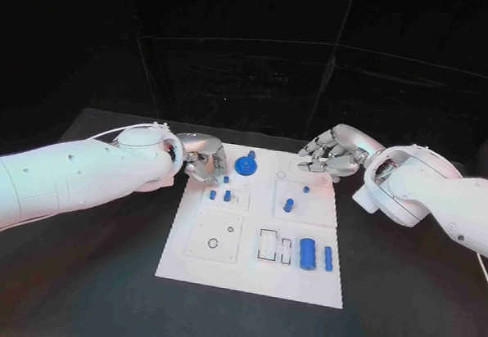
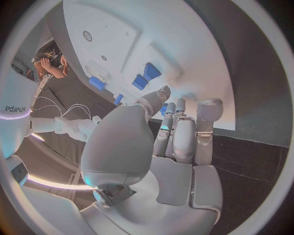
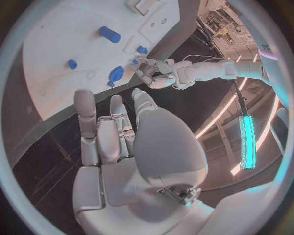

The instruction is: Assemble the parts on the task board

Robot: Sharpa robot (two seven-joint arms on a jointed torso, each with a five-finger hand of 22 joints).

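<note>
Both the left hand point(image 1: 201, 157) and right hand point(image 1: 331, 154) are seen empty with loosely spread fingers at the task board point(image 1: 249, 280)'s far corners, their open palms confirmed by the wrist views.

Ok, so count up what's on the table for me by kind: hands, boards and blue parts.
Hands: 2, left and right
Board: 1
Blue parts: 9 as far as the head view shows; a few are tiny
Total: 12
</note>
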